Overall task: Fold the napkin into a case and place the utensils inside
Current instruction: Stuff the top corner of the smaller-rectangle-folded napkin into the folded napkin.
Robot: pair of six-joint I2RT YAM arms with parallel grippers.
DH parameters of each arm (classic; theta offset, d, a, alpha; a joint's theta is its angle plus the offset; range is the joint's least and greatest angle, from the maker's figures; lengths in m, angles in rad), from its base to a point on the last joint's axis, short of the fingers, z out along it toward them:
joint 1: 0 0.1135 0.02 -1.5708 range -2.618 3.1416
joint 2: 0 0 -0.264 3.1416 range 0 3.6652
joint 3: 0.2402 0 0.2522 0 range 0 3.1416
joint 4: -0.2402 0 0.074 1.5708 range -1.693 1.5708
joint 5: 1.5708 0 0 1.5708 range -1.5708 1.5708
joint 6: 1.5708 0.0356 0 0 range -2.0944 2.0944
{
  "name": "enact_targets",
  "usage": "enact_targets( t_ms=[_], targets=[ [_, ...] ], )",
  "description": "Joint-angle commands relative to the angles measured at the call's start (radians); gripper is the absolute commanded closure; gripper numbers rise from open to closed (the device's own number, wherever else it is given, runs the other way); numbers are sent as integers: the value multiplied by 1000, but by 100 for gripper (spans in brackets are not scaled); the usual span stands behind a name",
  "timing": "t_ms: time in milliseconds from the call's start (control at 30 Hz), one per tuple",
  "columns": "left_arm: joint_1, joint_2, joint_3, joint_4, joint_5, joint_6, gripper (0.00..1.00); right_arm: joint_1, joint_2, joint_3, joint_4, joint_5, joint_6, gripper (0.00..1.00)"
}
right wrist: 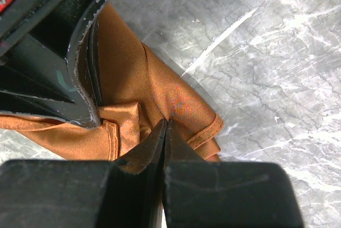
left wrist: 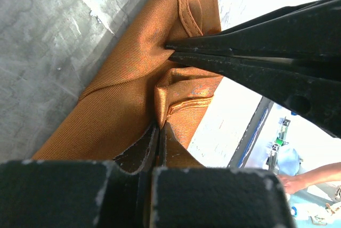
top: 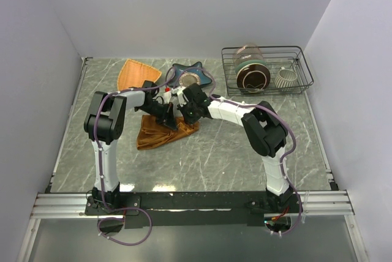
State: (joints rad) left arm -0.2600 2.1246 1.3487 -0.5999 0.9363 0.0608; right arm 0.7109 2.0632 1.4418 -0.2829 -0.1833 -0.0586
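The rust-orange napkin (top: 158,133) lies bunched and creased on the marble table, in the middle left of the top view. Both arms reach in over its far edge. My left gripper (left wrist: 159,127) is shut, with a raised fold of the napkin (left wrist: 117,100) pinched at its tips. My right gripper (right wrist: 165,124) is also shut, gripping a fold of the napkin (right wrist: 170,97) next to a hemmed corner. The two grippers sit only a few centimetres apart: the right fingers (left wrist: 250,52) cross the left wrist view, and the left fingers (right wrist: 80,73) fill the right wrist view's upper left. The utensils are out of view.
A lighter orange woven triangular plate (top: 138,73) lies at the back left. A blue star-shaped dish (top: 195,67) sits just behind the grippers. A wire rack (top: 300,66) at the back right holds a glass jar (top: 251,69) and a white ribbed cup (top: 285,78).
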Motion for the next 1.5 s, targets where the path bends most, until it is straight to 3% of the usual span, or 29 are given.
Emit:
enact_targets(
  t_ms=[0,800,1200,1467],
  targets=[
    [5,21,26,-9,-27,5,99,-1,-72,51,-7,-7,-15,100],
    [8,80,219,-49,19,-93,99,1,-104,19,-2,-74,-38,100],
    [10,109,152,-58,-28,-116,99,-8,-89,52,1,-45,-35,100],
    [2,115,224,-73,-16,-161,99,-7,-89,46,1,-90,-44,100]
  ],
)
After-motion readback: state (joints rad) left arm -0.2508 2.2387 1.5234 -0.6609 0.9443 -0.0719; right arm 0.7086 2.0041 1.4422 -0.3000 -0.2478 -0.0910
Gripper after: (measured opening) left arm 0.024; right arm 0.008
